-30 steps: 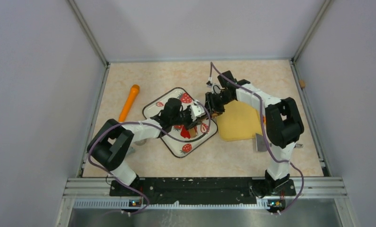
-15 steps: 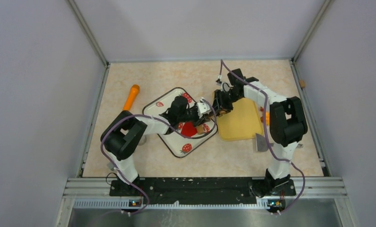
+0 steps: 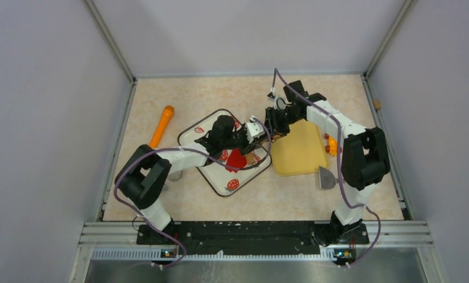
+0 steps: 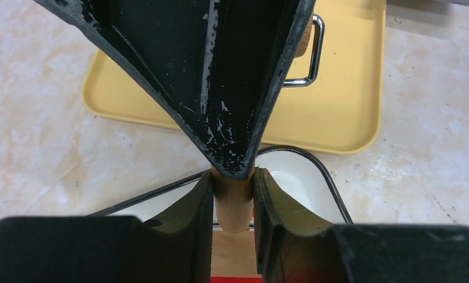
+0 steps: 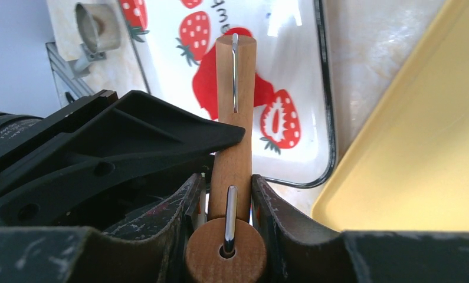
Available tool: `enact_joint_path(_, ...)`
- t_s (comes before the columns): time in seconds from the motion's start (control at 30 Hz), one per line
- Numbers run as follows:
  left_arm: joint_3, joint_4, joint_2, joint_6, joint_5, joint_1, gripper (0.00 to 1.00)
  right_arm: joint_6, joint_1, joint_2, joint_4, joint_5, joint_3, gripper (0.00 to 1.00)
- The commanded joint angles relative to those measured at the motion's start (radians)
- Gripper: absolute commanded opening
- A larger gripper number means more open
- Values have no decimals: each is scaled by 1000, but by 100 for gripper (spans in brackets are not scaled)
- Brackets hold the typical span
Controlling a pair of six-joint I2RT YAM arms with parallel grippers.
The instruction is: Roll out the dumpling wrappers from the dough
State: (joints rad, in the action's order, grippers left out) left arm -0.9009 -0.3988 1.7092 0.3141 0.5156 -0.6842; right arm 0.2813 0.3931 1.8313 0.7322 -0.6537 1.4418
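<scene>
The dough (image 3: 237, 160) is a flat ragged red blob on the strawberry-printed tray (image 3: 203, 174); it also shows in the right wrist view (image 5: 208, 88). No neat round wrapper shows. A small wooden roller (image 5: 234, 118) with a metal wire frame hangs above the tray's right corner. My left gripper (image 3: 253, 132) is shut on its wooden handle (image 4: 233, 203). My right gripper (image 3: 274, 125) is shut on the same roller from the other side, beside its round end (image 5: 225, 253). In the left wrist view the right gripper's black finger (image 4: 238, 88) covers most of the roller.
A yellow tray (image 3: 299, 154) lies right of the printed tray, also in the wrist views (image 4: 350, 88) (image 5: 420, 147). An orange stick (image 3: 161, 127) lies at the left. A grey scraper (image 3: 325, 177) sits by the yellow tray's front. A metal ring cutter (image 5: 96, 26) stands left of the printed tray.
Both grippers have risen slightly with the roller, over the tray's right corner. The red dough, mostly covered a second ago, now lies exposed.
</scene>
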Motion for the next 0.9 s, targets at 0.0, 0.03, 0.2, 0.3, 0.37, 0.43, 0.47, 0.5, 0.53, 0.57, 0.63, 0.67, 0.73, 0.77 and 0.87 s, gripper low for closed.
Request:
enact_joint_path(0.0,-49,47,-101,14,93,-58,0,24,61,-75,-154,-149,63,0)
enact_joint_path(0.03,-43,69,-111,15,76,-57,0,30,66,-65,-157,-151,67,0)
enact_joint_path(0.2,-4,134,-162,-23,-6,-45,0,35,108,19,-167,-152,117,0)
enact_joint_path(0.3,40,134,-185,-41,-38,-35,0,50,128,72,-180,-148,143,0)
enact_joint_path(0.37,66,128,-192,-48,-53,-31,0,58,139,102,-179,-139,156,0)
enact_joint_path(0.43,84,121,-178,-63,-58,-28,0,67,146,126,-174,-116,154,0)
enact_joint_path(0.47,89,115,-165,-69,-55,-24,0,74,144,138,-174,-102,147,0)
enact_joint_path(0.5,94,104,-147,-76,-50,-22,0,75,144,150,-169,-91,139,0)
enact_joint_path(0.53,98,93,-130,-81,-46,-20,0,76,144,160,-164,-79,129,0)
enact_joint_path(0.57,102,78,-111,-87,-43,-19,0,77,144,173,-157,-68,119,0)
enact_joint_path(0.63,103,61,-75,-89,-38,-16,0,74,145,195,-147,-56,108,0)
enact_joint_path(0.67,102,54,-58,-88,-34,-13,0,70,145,208,-141,-47,105,0)
enact_joint_path(0.73,101,47,-37,-80,-27,-8,0,60,144,232,-131,-37,105,0)
enact_joint_path(0.77,102,46,-34,-78,-27,-6,0,56,145,243,-130,-36,106,0)
enact_joint_path(0.87,110,54,-40,-84,-21,7,0,42,153,276,-125,-28,118,0)
